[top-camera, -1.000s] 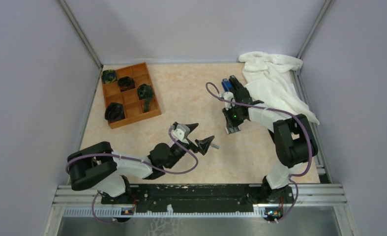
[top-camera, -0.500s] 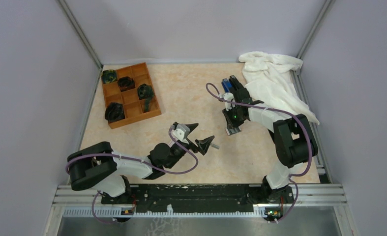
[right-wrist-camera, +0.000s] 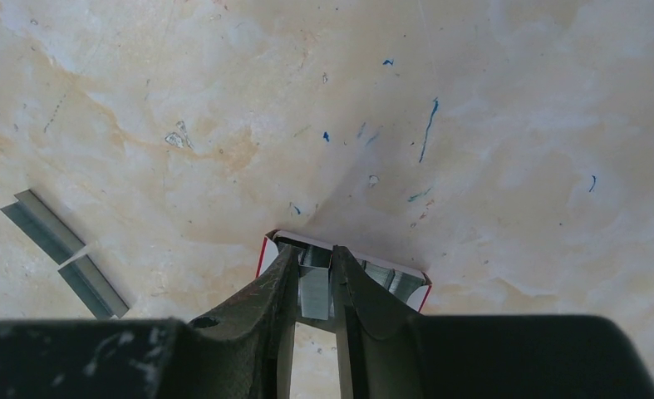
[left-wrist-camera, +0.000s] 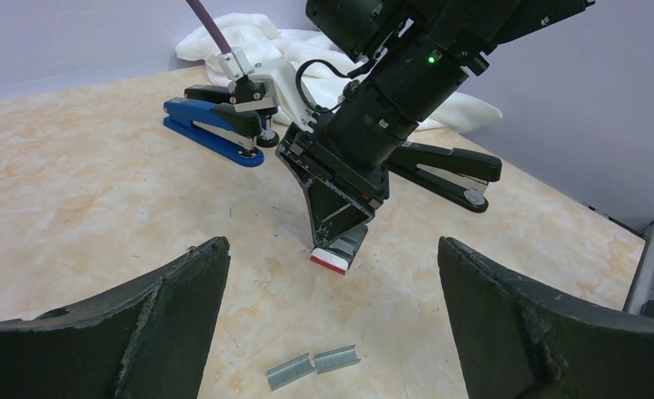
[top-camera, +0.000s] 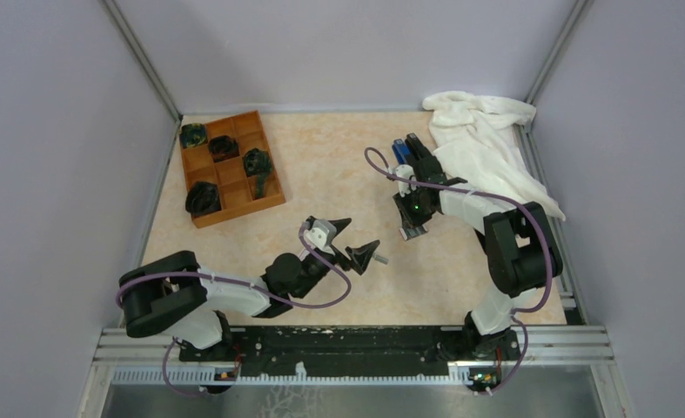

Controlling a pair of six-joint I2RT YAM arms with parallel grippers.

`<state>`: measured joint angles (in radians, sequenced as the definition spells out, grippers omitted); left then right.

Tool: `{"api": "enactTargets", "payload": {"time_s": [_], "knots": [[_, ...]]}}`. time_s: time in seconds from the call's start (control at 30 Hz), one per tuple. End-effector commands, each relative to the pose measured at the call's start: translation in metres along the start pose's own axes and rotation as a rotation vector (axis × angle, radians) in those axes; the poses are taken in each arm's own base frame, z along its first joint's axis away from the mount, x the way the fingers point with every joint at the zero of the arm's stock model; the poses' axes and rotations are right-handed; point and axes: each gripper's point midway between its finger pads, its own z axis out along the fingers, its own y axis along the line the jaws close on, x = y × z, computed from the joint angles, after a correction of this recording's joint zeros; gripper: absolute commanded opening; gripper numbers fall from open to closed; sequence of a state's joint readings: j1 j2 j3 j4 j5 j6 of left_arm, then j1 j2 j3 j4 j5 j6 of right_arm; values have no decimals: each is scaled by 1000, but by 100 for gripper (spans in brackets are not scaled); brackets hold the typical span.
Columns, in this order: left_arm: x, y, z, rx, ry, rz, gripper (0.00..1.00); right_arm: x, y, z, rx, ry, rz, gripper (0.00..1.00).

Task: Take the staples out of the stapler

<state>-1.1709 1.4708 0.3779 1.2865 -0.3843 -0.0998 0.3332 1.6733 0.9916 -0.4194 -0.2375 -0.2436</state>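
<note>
Nothing visibly shifted on the marbled beige table (top-camera: 339, 148) (lilac walls (top-camera: 321, 52) around); left fingers (left-wrist-camera: 140, 332) spread, right fingers (right-wrist-camera: 257, 316) unclear.

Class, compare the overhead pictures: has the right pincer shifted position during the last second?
No. The right pincer stays equally far from the blue stapler and the white cloth in the overhead view.

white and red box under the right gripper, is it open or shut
Open: the right wrist view looks into the box past its rim, and silvery staple strips show inside it.
</note>
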Motion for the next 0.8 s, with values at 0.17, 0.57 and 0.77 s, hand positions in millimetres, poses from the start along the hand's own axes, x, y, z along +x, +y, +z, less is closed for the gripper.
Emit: {"api": "enactTargets", "payload": {"time_s": [0.17, 0.57, 0.77], "knots": [[-6, -3, 6, -4, -18, -1, 100, -27, -2, -18, 27, -76, -41, 22], [-5, -3, 7, -4, -14, 2, 100, -26, -3, -23, 39, -73, -44, 18], [-5, -3, 7, -5, -14, 2, 100, -22, -4, -20, 36, -54, -30, 17]]}}
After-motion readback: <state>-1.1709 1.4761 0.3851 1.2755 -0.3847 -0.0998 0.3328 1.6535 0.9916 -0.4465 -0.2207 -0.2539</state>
